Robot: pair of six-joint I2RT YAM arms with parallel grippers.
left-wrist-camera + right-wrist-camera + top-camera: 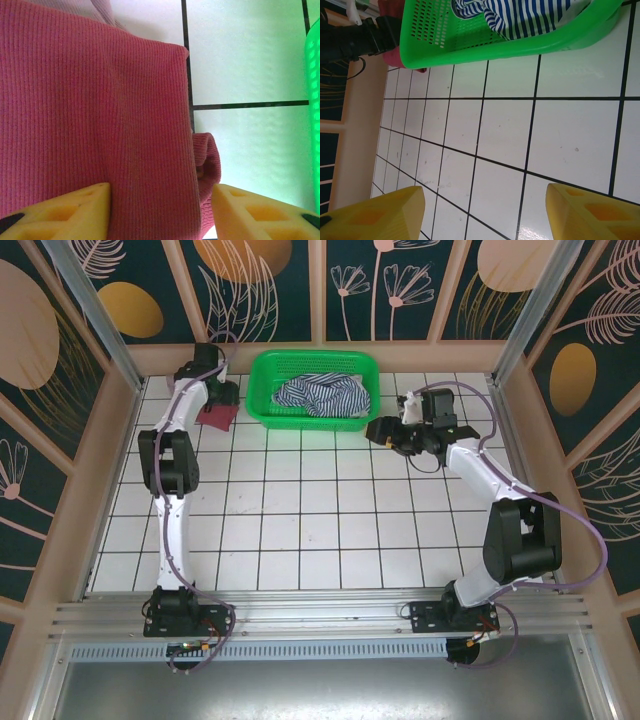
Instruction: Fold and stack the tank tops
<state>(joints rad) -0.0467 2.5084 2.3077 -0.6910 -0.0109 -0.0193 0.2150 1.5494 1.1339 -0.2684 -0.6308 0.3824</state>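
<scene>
Top view: found maroon tank top (216, 417) lying on tiles (300, 530) at far left, just beside green basket (262, 418); striped tank top (322, 395) bunched inside basket. Left wrist: recorded left gripper (160, 210) spread wide directly over maroon cloth. Right wrist: recorded right gripper (482, 215) spread wide above tiles, near basket.

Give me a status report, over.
Left end effector open, over maroon top. Right end effector open, empty, above tiles. Striped top in green basket. Nothing blocking.
</scene>
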